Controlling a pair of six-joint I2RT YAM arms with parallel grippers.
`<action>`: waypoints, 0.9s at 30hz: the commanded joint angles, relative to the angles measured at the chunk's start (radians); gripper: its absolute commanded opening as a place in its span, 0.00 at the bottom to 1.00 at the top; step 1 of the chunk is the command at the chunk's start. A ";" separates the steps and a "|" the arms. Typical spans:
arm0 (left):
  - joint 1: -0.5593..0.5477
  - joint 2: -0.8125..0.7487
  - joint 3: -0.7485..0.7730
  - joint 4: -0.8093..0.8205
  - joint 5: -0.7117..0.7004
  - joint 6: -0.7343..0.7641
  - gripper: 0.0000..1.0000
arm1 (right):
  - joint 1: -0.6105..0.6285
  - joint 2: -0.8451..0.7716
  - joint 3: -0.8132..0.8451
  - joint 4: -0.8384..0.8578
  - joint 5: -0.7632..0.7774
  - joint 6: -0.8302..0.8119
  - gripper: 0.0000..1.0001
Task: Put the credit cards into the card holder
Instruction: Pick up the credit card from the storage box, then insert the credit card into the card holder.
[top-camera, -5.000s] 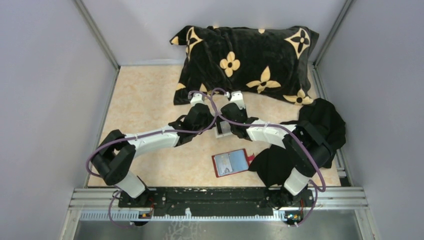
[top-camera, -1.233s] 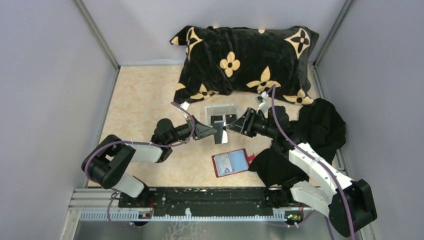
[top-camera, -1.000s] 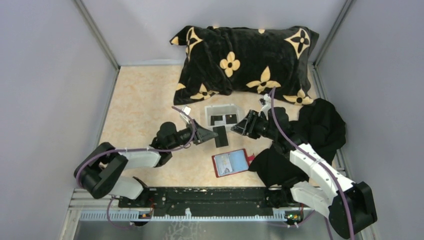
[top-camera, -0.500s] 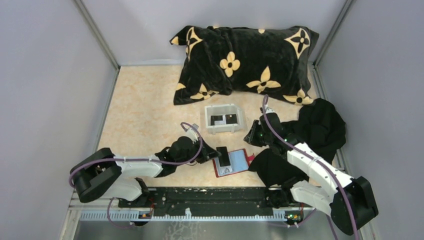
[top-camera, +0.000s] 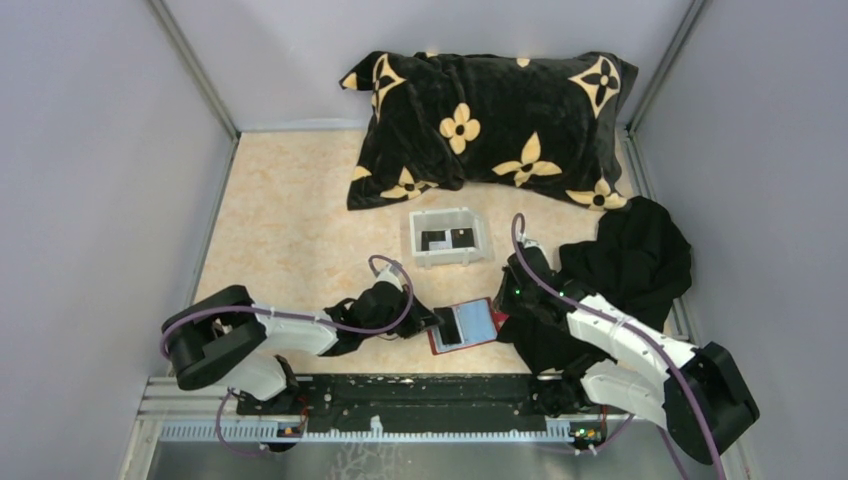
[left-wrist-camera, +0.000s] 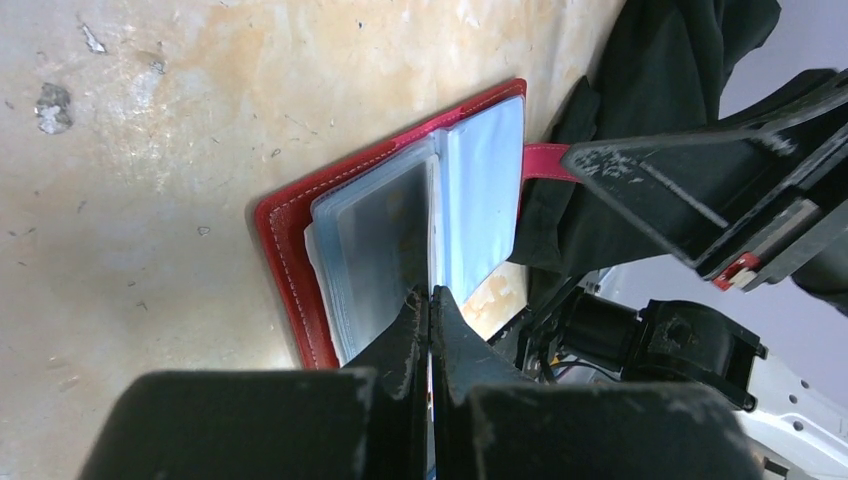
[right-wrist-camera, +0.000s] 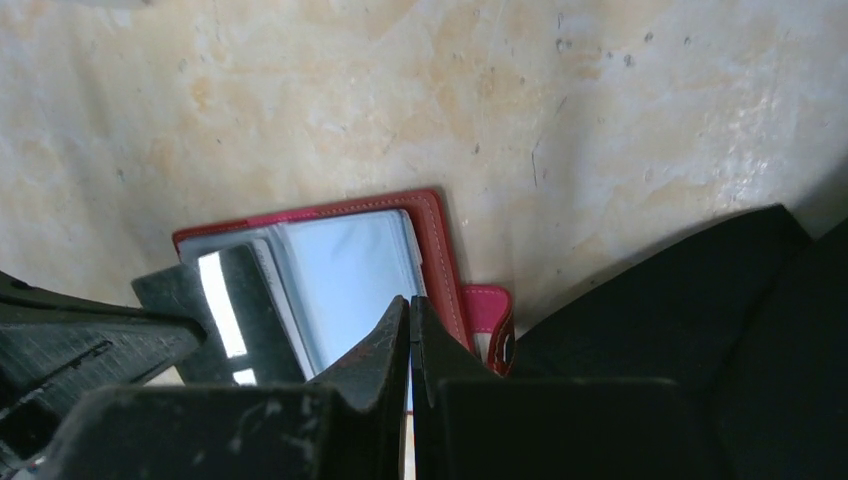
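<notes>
Red card holder (top-camera: 478, 322) open, greyish clear pockets, one black white-banded card (right-wrist-camera: 245, 305) pinched in closed left gripper (left-wrist-camera: 430, 295), right gripper (right-wrist-camera: 409, 305) closed, empty, two dark cards (top-camera: 434, 240) in white tray (top-camera: 447, 259).

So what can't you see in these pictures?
Top view: the cards in the white tray are too small to read.
Top view: the left gripper covers where the black card meets the card holder, so in or out is unclear.
Left wrist view: its fingers hide the card's face.
Right wrist view: the right gripper hides part of the holder.
</notes>
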 joint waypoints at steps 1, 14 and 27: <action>-0.012 0.021 0.032 -0.033 -0.032 -0.018 0.00 | 0.041 0.025 -0.024 0.057 -0.005 0.043 0.00; -0.012 0.037 0.048 -0.173 -0.150 -0.014 0.00 | 0.138 0.152 -0.069 0.159 -0.018 0.108 0.00; 0.004 0.115 0.031 0.075 -0.031 0.021 0.00 | 0.150 0.158 -0.059 0.123 0.094 0.123 0.00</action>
